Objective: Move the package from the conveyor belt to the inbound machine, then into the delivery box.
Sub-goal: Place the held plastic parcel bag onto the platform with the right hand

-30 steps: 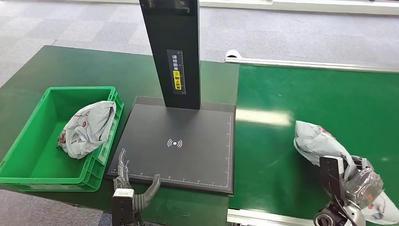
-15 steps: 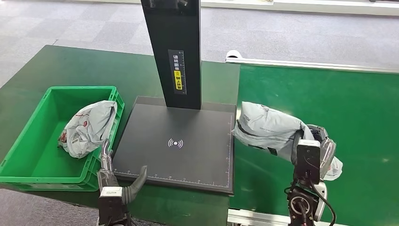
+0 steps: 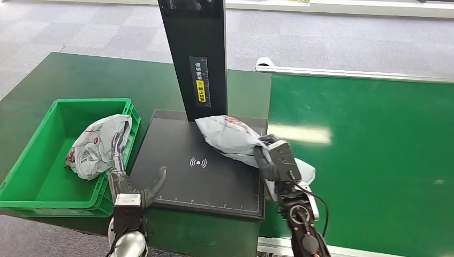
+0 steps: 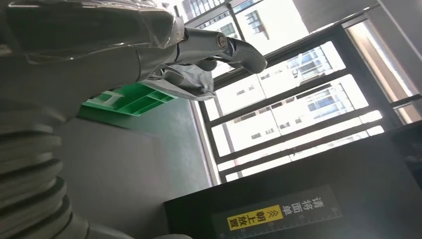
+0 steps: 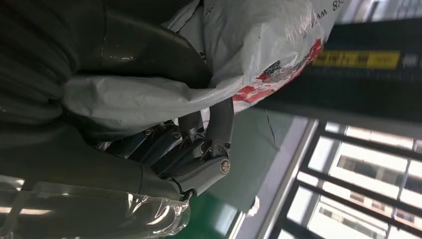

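Observation:
A crumpled grey package point(image 3: 230, 136) with red print hangs over the right half of the inbound machine's black platform point(image 3: 182, 182), just in front of its column point(image 3: 195, 59). My right hand point(image 3: 270, 158) grips it from the belt side. The right wrist view shows the fingers point(image 5: 199, 149) wrapped under the package point(image 5: 259, 40). My left hand point(image 3: 126, 174) is open with spread fingers at the platform's front left corner, next to the green delivery box point(image 3: 32, 155). Its fingers point(image 4: 219, 47) hold nothing. A second grey package point(image 3: 99, 144) lies inside the box.
The green conveyor belt point(image 3: 375, 150) runs to the right of the platform, with a metal rail point(image 3: 348, 73) at its far side. The box and machine stand on a dark green table point(image 3: 80, 75). Grey carpet floor lies beyond.
My right hand has carried the package left, off the belt and over the platform. My left hand has shifted left and up, toward the box's corner.

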`<state>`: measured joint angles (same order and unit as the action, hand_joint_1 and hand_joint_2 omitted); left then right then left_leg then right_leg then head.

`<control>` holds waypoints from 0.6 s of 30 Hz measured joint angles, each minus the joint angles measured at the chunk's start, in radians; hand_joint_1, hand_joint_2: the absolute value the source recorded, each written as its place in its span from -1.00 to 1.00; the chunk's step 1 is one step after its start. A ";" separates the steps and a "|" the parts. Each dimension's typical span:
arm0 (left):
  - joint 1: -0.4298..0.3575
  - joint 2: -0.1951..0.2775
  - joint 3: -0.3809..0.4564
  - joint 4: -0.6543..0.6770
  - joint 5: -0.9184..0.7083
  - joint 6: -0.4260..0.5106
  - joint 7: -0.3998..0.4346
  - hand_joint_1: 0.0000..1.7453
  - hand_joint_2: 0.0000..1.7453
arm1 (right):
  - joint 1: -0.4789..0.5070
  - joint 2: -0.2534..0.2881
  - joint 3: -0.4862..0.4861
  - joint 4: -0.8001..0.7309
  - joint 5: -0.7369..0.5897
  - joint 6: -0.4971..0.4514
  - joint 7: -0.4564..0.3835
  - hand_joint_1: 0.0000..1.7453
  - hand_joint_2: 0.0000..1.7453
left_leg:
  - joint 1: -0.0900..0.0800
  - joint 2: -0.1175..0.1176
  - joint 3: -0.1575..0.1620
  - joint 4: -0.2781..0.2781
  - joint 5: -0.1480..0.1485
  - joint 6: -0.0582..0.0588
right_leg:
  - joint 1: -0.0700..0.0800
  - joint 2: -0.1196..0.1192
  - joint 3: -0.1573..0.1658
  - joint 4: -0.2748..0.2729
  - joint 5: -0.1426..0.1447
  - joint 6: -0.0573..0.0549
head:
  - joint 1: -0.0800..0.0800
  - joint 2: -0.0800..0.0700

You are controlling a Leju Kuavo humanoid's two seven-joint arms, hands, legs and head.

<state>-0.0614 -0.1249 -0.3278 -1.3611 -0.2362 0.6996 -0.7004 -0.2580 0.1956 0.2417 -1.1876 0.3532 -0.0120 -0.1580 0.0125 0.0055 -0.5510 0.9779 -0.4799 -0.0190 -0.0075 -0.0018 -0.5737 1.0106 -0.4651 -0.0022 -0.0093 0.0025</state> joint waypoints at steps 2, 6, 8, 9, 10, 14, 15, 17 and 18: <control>-0.013 -0.001 0.015 0.008 -0.013 0.000 0.000 -1.00 1.00 | -0.028 0.023 0.056 0.063 -0.006 0.005 0.000 1.00 1.00 | 0.000 0.000 0.000 0.000 0.000 0.000 | 0.000 0.000 -0.001 0.000 0.000 0.000 | 0.000 0.000; -0.021 -0.008 0.059 0.010 -0.030 0.000 0.011 -1.00 1.00 | -0.079 0.054 0.142 0.142 -0.011 0.007 0.003 0.00 1.00 | 0.000 0.000 -0.001 0.000 0.000 0.000 | 0.000 0.000 -0.002 0.000 0.000 0.000 | 0.000 0.000; -0.022 -0.012 0.079 0.008 -0.042 0.000 0.023 -1.00 1.00 | -0.102 0.066 0.175 0.172 -0.017 0.004 0.007 -1.00 1.00 | 0.000 0.000 -0.002 0.000 0.000 0.000 | 0.000 0.000 -0.002 0.000 0.000 0.000 | 0.000 0.000; -0.022 -0.013 0.088 0.006 -0.048 0.000 0.029 -1.00 1.00 | -0.112 0.072 0.187 0.184 -0.022 0.002 0.007 -1.00 1.00 | 0.000 0.000 -0.002 0.000 0.000 0.000 | 0.000 0.000 -0.002 0.000 0.000 0.000 | 0.000 0.000; -0.022 -0.015 0.097 0.003 -0.054 0.000 0.034 -1.00 1.00 | -0.119 0.076 0.196 0.193 -0.028 0.000 0.005 -1.00 1.00 | 0.000 0.000 -0.002 0.000 0.000 0.000 | 0.000 0.000 -0.002 0.000 0.000 0.000 | 0.000 0.000; -0.024 -0.018 0.121 -0.002 -0.065 0.000 0.040 -1.00 1.00 | -0.135 0.089 0.219 0.205 -0.076 0.013 -0.058 -1.00 1.00 | 0.000 0.000 -0.002 0.000 0.000 0.000 | 0.000 0.000 -0.002 0.000 0.000 0.000 | 0.000 0.000; -0.025 -0.018 0.124 -0.003 -0.066 0.000 0.040 -1.00 1.00 | -0.136 0.090 0.223 0.198 -0.091 0.020 -0.082 -1.00 1.00 | 0.000 0.000 -0.001 0.000 0.000 0.000 | 0.000 0.000 -0.002 0.000 0.000 0.000 | 0.000 0.000; -0.025 -0.019 0.127 -0.007 -0.068 0.000 0.039 -1.00 1.00 | -0.137 0.091 0.228 0.175 -0.117 0.031 -0.116 -1.00 1.00 | 0.000 0.000 -0.001 0.000 0.000 0.000 | 0.000 0.000 -0.002 0.000 0.000 0.000 | 0.000 0.000; -0.026 -0.019 0.128 -0.008 -0.068 0.000 0.039 -1.00 1.00 | -0.138 0.090 0.230 0.163 -0.124 0.034 -0.123 -1.00 1.00 | 0.000 0.000 -0.001 0.000 0.000 0.000 | 0.000 0.000 -0.002 0.000 0.000 0.000 | 0.000 0.000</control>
<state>-0.0873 -0.1434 -0.2003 -1.3690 -0.3045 0.6996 -0.6610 -0.3958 0.2860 0.4716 -1.0248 0.2292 0.0223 -0.2809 0.0122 0.0054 -0.5522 0.9783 -0.4799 -0.0193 -0.0079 -0.0018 -0.5754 1.0106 -0.4653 -0.0020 -0.0092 0.0025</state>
